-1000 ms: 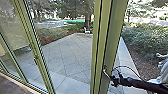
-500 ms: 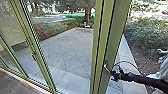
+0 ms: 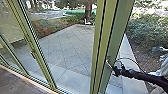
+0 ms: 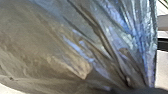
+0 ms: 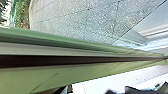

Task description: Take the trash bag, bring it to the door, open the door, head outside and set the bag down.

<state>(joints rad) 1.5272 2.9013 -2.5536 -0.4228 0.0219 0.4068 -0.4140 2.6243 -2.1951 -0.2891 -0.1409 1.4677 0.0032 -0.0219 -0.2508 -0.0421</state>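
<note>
One trash bag (image 4: 50, 50) bulges from gathered folds, its contents hidden.

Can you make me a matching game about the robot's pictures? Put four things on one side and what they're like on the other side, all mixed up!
Things:
1. Trash bag
2. Robot's right arm
3. Paving
4. Bushes

What they're like:
A. Grey, with thin lines across it
B. Leafy, growing outside
C. Crinkly and shiny, close to the left wrist camera
D. Black, reaching to the green door frame

Right pairs: 1-C, 2-D, 3-A, 4-B
</note>
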